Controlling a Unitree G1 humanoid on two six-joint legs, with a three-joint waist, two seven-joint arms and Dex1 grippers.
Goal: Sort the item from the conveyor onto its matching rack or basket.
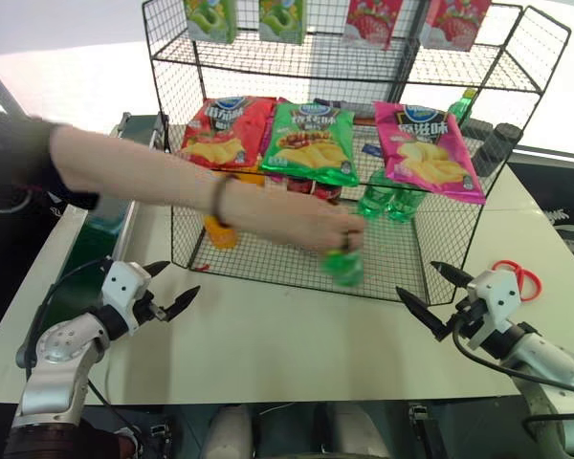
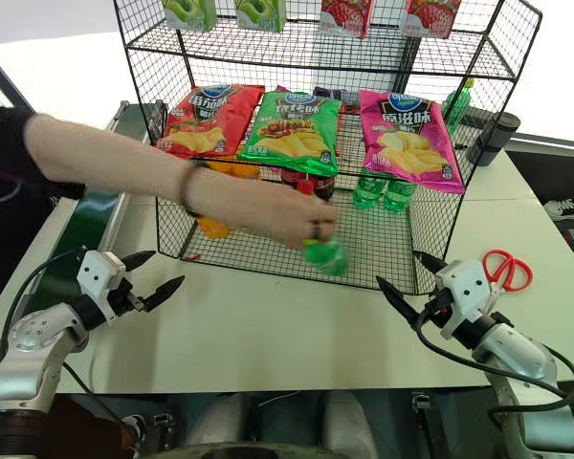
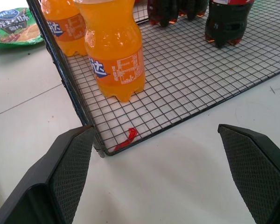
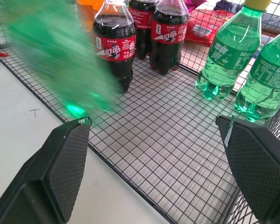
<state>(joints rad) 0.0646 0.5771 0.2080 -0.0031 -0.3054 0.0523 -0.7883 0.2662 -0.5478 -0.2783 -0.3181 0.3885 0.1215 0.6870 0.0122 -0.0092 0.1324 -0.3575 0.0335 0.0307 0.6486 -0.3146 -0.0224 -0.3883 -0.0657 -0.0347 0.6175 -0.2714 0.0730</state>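
A white table [image 1: 297, 354] carries the black wire rack [image 1: 297, 273]; both the left gripper [image 1: 172, 287] and the right gripper [image 1: 429, 296] are spread wide, nothing held.

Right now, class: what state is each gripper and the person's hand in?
Left gripper: open, empty.
Right gripper: open, empty.
Hand: holding the green bottle.
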